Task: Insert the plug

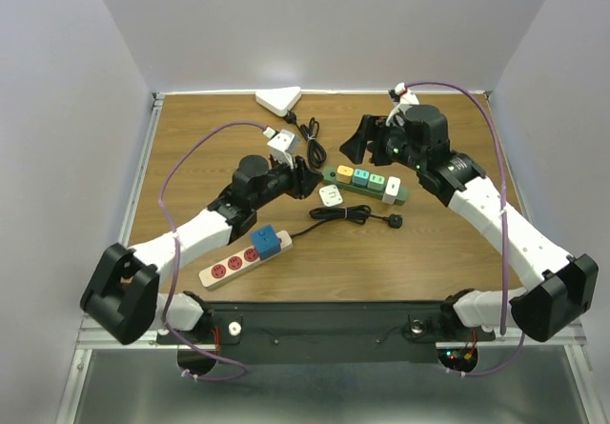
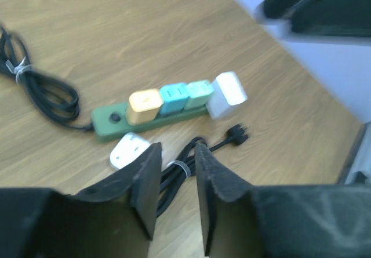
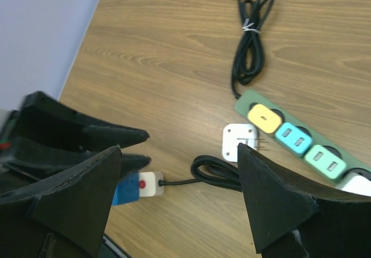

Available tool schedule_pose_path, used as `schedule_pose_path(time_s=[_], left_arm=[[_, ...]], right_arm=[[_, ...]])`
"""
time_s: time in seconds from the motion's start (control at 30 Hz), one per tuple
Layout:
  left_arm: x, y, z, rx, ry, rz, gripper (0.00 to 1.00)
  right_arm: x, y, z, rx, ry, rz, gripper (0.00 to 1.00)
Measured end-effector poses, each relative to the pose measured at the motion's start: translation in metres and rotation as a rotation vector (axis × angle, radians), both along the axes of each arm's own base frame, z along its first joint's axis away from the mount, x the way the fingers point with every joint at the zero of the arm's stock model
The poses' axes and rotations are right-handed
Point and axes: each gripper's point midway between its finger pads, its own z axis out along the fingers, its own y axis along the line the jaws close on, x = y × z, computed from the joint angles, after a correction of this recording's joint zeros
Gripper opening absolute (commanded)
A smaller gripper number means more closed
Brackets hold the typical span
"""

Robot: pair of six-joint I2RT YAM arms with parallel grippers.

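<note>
White square plug [image 3: 240, 142] flat beside green strip [image 2: 104, 129]; left fingers [image 2: 145, 182] slightly apart, right fingers [image 3: 269, 200] wide, empty.

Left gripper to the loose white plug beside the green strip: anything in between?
Nothing visible stands between them. The left gripper hovers open just short of the white plug. The bundled black cable lies close beside the plug, under the gap between the fingers, so it might snag on the way down.

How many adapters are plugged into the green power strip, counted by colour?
Yellow adapter: 1
Teal adapter: 1
Light green adapter: 1
White adapter: 1
Total plugged into the green power strip: 4
</note>
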Motion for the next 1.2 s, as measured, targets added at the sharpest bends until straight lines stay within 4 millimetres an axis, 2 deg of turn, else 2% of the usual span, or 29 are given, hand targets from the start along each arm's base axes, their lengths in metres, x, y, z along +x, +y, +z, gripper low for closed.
schedule_pose_path(time_s=[0.07, 0.1, 0.23, 0.37, 0.47, 0.57, 0.63, 0.7, 0.73, 0.77, 0.93, 1.2], left_arm=[[0.006, -0.001, -0.024, 0.039, 0.053, 0.02, 0.64], [0.011, -0.002, -0.044, 0.066, 0.097, 0.035, 0.67], [0.024, -0.007, -0.097, 0.152, 0.212, 0.056, 0.7], [0.045, -0.017, -0.118, 0.203, 0.239, 0.07, 0.72], [0.063, -0.028, -0.124, 0.218, 0.237, 0.076, 0.72], [0.077, -0.036, -0.141, 0.242, 0.246, 0.078, 0.73], [0.08, -0.035, -0.158, 0.277, 0.276, 0.092, 0.75], [0.079, -0.031, -0.173, 0.31, 0.308, 0.104, 0.83], [0.077, -0.028, -0.18, 0.327, 0.325, 0.113, 0.84], [0.076, -0.025, -0.184, 0.343, 0.339, 0.126, 0.84], [0.077, -0.029, -0.18, 0.361, 0.341, 0.144, 0.99], [0.065, -0.04, -0.182, 0.379, 0.385, 0.13, 0.99]], right_arm=[[0.003, -0.008, -0.006, -0.008, 0.007, -0.019, 0.86], [0.004, -0.013, -0.012, -0.014, 0.018, -0.032, 0.86], [0.002, -0.024, -0.037, -0.044, 0.071, -0.057, 0.86], [-0.003, -0.028, -0.043, -0.053, 0.085, -0.057, 0.86], [-0.006, -0.03, -0.034, -0.042, 0.063, -0.055, 0.86], [-0.009, -0.031, -0.025, -0.031, 0.041, -0.049, 0.87], [-0.011, -0.031, -0.022, -0.027, 0.034, -0.043, 0.87], [-0.011, -0.031, -0.022, -0.027, 0.033, -0.039, 0.88], [-0.011, -0.032, -0.022, -0.028, 0.033, -0.039, 0.88], [-0.011, -0.032, -0.022, -0.028, 0.034, -0.037, 0.88], [-0.01, -0.03, -0.025, -0.025, 0.043, -0.025, 0.89], [-0.011, -0.028, -0.039, -0.041, 0.072, -0.005, 0.9]])
